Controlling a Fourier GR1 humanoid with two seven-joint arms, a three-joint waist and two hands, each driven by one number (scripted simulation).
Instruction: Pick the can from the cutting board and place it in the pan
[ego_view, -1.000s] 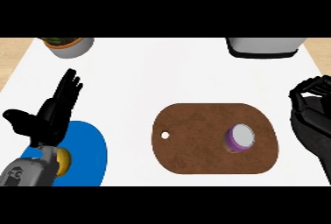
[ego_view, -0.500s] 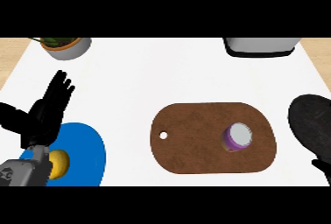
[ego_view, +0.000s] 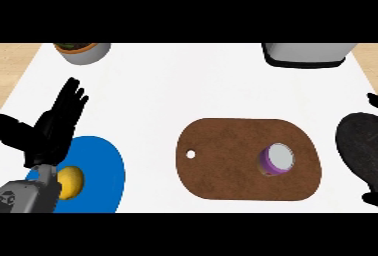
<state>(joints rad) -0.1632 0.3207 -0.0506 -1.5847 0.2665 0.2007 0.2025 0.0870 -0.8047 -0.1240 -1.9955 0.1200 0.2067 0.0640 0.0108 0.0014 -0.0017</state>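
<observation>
The can (ego_view: 277, 159) stands on the right part of the cutting board (ego_view: 229, 160), near that board's 3 o'clock edge, its pale top facing up at me. The pan is a dark mass at the table's (ego_view: 192, 90) 3 o'clock edge, just beside the board; my right hand shows only in bits at the picture's right edge, apart from the can; I cannot tell how its fingers lie. My left hand (ego_view: 55, 125) rests released at 9 o'clock, fingers straight and pointing up, over the blue plate (ego_view: 100, 175) that carries a yellow fruit (ego_view: 70, 181). White table lies bare between board and plate. At 11 o'clock sits a grey plant pot, at 1 o'clock a grey vessel (ego_view: 306, 54), both cut by the far edge.
</observation>
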